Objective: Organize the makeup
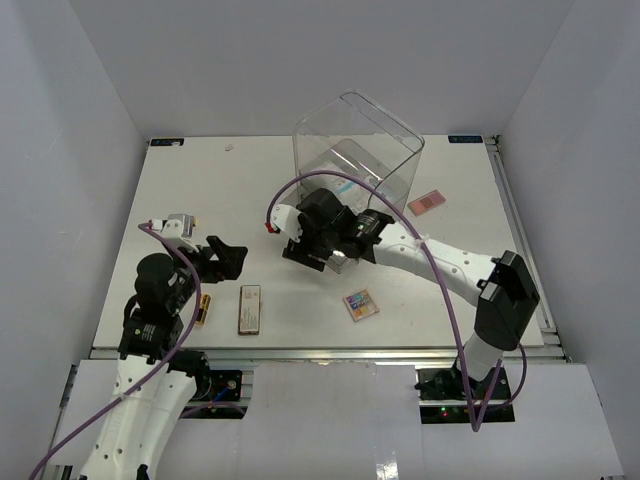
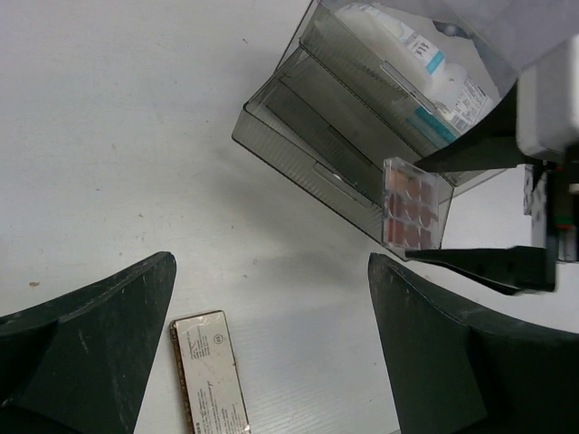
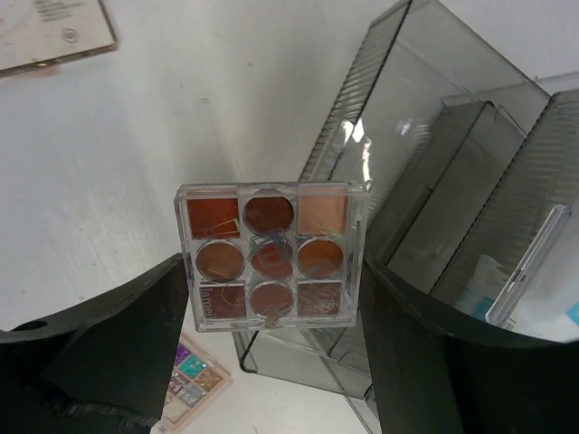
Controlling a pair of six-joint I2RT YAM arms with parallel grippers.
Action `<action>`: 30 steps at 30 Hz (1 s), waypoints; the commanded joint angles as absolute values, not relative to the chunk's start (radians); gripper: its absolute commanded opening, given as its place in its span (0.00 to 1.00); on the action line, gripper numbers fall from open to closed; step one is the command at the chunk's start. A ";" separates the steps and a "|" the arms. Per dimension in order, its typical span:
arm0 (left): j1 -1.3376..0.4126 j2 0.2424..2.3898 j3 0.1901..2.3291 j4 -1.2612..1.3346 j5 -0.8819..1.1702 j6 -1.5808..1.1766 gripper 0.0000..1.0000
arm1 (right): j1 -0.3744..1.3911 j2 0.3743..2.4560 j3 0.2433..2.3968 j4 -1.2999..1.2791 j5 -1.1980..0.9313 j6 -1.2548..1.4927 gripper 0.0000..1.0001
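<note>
My right gripper (image 3: pixel 271 312) is shut on the pinkish square palette (image 3: pixel 271 258), gripping its two sides and holding it just in front of the clear drawer box (image 3: pixel 434 181). That palette (image 2: pixel 414 206) also shows in the left wrist view, beside the box's pulled-out drawers (image 2: pixel 326 154). White-and-blue sachets (image 2: pixel 425 63) lie in a drawer. My left gripper (image 2: pixel 271 362) hangs open and empty over the table, the long beige-brown palette (image 2: pixel 210 371) just below it. On the table lie the multicolour square palette (image 1: pixel 361 304), a gold lipstick tube (image 1: pixel 203 309) and the pink flat compact (image 1: pixel 425 203).
The clear drawer box (image 1: pixel 355 150) stands tilted at the back centre of the white table (image 1: pixel 200 190). A purple cable (image 1: pixel 440 290) loops over the right arm. Grey walls close in the table on three sides.
</note>
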State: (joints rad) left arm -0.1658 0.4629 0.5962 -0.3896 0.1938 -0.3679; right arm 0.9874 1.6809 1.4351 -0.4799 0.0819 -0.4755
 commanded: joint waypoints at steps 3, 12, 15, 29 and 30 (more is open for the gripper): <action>-0.161 0.452 0.585 -0.396 0.194 -0.377 0.98 | 1.002 1.769 1.580 -0.325 0.350 -0.446 0.22; -0.162 0.422 0.579 -0.397 0.181 -0.380 0.98 | 0.964 1.959 1.762 -0.293 0.420 -0.422 0.22; -0.162 0.404 0.578 -0.399 0.169 -0.382 0.98 | 0.939 2.006 1.776 -0.283 0.429 -0.422 0.24; -0.162 0.358 0.574 -0.397 0.150 -0.390 0.98 | 0.924 2.004 1.777 -0.294 0.323 -0.426 0.84; -0.162 0.360 0.574 -0.397 0.151 -0.390 0.98 | 0.924 1.999 1.777 -0.299 0.316 -0.427 0.88</action>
